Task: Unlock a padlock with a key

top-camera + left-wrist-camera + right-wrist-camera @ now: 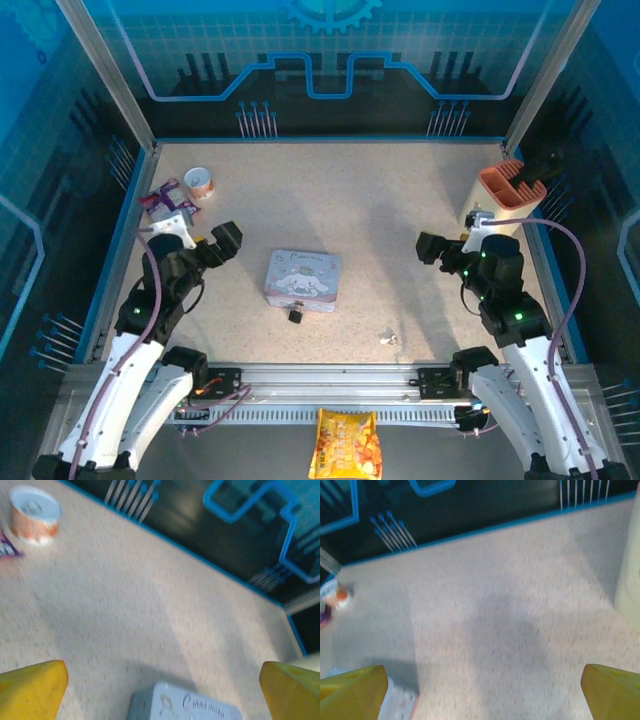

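Nearest me, a yellow snack bag [345, 445] is lying in front of the arm bases. Just past the rail, the tiny silvery key [390, 339] is sitting by itself on the counter [380, 220], right of center. Left of it and a bit further in, the dark padlock [297, 314] is sitting right at the near edge of the pastel tin [303, 279]. The left claw [162, 687] and right claw [482, 690] are both hanging wide apart, gripping nothing. Way back left, a small round tub [200, 181] is sitting near a purple packet [160, 200].
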Controlling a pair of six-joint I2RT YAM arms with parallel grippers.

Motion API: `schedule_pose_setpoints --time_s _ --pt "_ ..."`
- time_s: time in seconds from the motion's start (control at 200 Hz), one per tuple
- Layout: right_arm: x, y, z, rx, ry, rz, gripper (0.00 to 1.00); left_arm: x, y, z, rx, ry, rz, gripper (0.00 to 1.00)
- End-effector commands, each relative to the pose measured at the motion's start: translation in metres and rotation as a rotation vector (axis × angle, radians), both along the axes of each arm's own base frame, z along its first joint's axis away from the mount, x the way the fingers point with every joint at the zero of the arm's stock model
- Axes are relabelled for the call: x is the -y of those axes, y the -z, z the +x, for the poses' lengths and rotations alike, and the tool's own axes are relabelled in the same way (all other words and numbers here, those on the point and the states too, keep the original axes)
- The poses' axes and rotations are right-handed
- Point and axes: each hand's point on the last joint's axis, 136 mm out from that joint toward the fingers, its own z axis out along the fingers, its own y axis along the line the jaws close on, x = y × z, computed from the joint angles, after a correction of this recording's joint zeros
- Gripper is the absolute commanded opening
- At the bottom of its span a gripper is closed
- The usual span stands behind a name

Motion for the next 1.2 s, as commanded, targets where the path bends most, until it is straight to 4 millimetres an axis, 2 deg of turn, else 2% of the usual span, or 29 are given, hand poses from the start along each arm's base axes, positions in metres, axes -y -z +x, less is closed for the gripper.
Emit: schedule_pose_setpoints --time_s 0.0,0.21,0.355,0.49,0.63,0.79,0.951,1.191 --pt "-0.022 0.018 -0.026 -0.158 -0.099 0.002 0.98 0.037 0.015 -0.018 -0.136 0.179 -0.032 0.99" --pt "-0.054 0.031 -0.058 -0.261 -0.194 -0.144 0.95 0.089 0.030 -0.041 -0.210 0.343 0.043 0.99" --pt "-0.073 0.062 -0.081 -0.390 -0.233 -0.232 0.93 0.122 0.051 -0.059 -0.251 0.425 0.050 0.99" --pt "-0.083 0.095 -0.100 -0.491 -0.245 -0.269 0.90 0.139 0.058 -0.067 -0.230 0.443 0.076 0.99" --pt "-0.091 0.130 -0.117 -0.598 -0.257 -0.223 0.84 0.149 0.058 -0.067 -0.183 0.451 0.054 0.99" --pt "-0.083 0.163 -0.131 -0.699 -0.221 -0.221 0.76 0.152 0.062 -0.064 -0.159 0.443 0.049 0.99" --pt "-0.081 0.184 -0.139 -0.758 -0.202 -0.205 0.68 0.154 0.065 -0.062 -0.148 0.443 0.050 0.99" --pt "-0.082 0.205 -0.145 -0.805 -0.185 -0.193 0.53 0.156 0.066 -0.060 -0.145 0.439 0.047 0.99"
